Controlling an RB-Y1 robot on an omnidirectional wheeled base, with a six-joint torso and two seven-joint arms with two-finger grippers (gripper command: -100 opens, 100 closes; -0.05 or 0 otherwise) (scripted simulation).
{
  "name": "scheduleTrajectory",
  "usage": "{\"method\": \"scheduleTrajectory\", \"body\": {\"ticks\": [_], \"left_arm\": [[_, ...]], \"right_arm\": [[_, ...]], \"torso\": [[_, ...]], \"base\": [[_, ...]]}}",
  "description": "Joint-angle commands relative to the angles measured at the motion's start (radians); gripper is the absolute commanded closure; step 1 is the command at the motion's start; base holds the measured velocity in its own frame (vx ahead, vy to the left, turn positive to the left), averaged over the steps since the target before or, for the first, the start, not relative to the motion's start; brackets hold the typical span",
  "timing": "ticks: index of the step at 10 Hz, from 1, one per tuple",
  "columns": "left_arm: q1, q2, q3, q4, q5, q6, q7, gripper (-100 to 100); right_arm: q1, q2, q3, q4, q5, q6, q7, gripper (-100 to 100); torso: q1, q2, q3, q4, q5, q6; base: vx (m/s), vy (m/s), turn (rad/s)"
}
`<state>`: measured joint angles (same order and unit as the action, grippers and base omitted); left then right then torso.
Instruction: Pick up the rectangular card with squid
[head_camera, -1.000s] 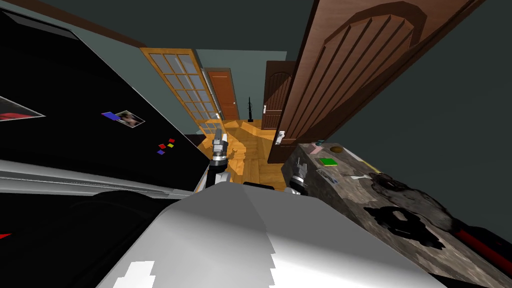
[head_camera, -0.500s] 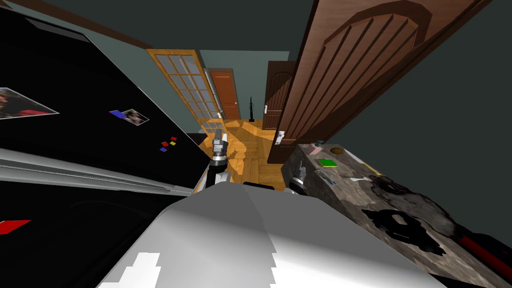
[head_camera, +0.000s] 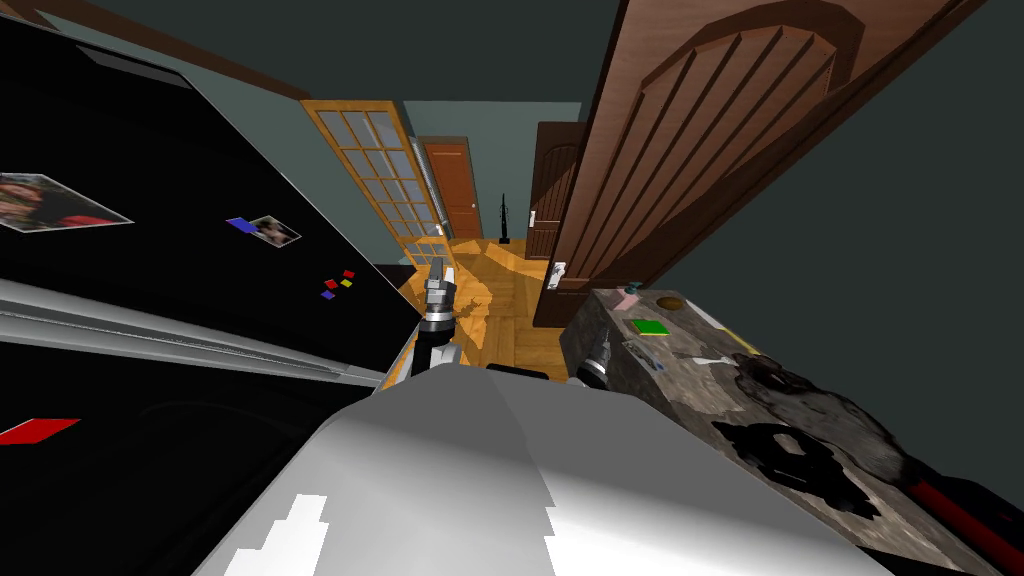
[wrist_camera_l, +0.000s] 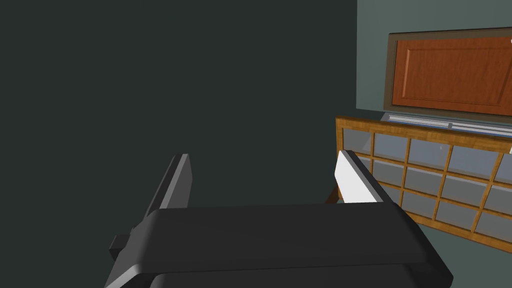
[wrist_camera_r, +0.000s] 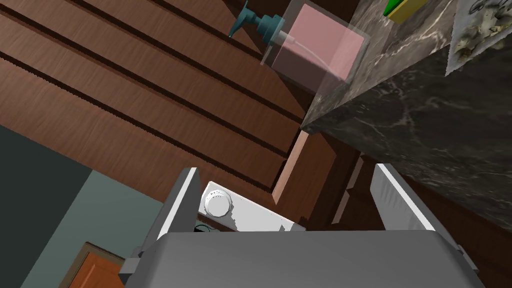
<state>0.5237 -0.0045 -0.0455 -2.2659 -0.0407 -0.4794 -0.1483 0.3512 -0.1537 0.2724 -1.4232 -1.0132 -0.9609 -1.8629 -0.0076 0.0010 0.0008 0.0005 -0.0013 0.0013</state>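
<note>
The counter looks like veined stone, the door grooved wood, the floor polished planks.

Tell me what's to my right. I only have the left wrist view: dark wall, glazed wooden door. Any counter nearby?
Observer: Yes, the head view shows a dark marbled counter on the right.
Operator: Where's the right arm?
Observer: The right gripper is open, beside the counter's left edge, toward its far end.
Operator: Any card up there?
Observer: A pale printed card lies on the counter top beside a green pad. Its print is too small to tell.
</note>
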Motion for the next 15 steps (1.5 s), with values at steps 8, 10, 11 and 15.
{"method": "scheduleTrajectory", "body": {"ticks": [8,10,11,15], "left_arm": [[0.000,0.000,0.000,0.000,0.000,0.000,0.000,0],[0.000,0.000,0.000,0.000,0.000,0.000,0.000,0],[0.000,0.000,0.000,0.000,0.000,0.000,0.000,0],[0.000,0.000,0.000,0.000,0.000,0.000,0.000,0]], "right_arm": [[-0.023,0.060,0.020,0.077,-0.227,-0.096,-0.165,-100],[-0.026,0.084,0.020,0.082,-0.262,-0.113,-0.185,-100],[-0.028,0.077,0.020,0.085,-0.249,-0.109,-0.180,-100],[-0.099,0.031,0.069,0.187,-0.144,-0.010,-0.087,-100]], "torso": [[-0.001,-0.001,-0.001,0.000,0.000,0.000],[-0.002,0.000,0.000,0.000,0.000,0.000],[-0.002,0.000,0.000,0.000,-0.001,0.000],[0.009,0.005,0.003,0.001,0.002,0.000]], "base": [[-0.004,-0.107,0.023],[-0.004,-0.128,0.002],[-0.004,-0.062,0.008],[-0.061,0.023,0.103]]}}
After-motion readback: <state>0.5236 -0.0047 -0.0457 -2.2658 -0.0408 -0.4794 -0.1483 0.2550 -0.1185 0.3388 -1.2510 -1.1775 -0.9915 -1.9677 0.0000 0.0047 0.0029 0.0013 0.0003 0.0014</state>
